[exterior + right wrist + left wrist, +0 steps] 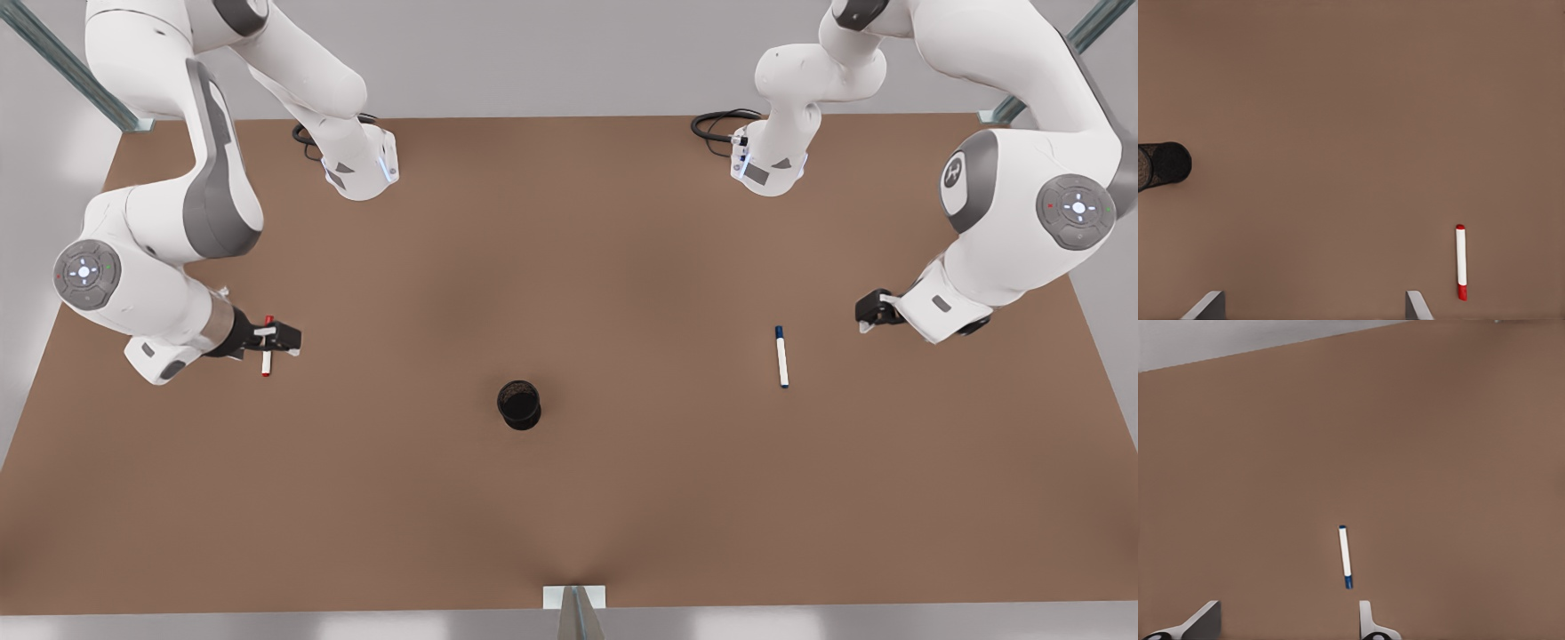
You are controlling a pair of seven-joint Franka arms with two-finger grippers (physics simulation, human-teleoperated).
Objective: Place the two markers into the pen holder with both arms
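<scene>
Brown table point(569, 498): both markers lie flat. Red marker point(267, 348) beneath right gripper point(283, 338), blue marker point(781, 356) beside left gripper point(867, 311); fingers spread, empty. Pen holder point(519, 404) central.

My arms are glossy white with grey joint panels and round grey caps lit white; black cables coil at my bases.

Overhead front view; down-facing wrist cameras

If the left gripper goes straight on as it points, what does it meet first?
Probably the blue marker or the table beside it: the marker lies ahead of the open left gripper, nearer one finger. Depth unclear.
</scene>
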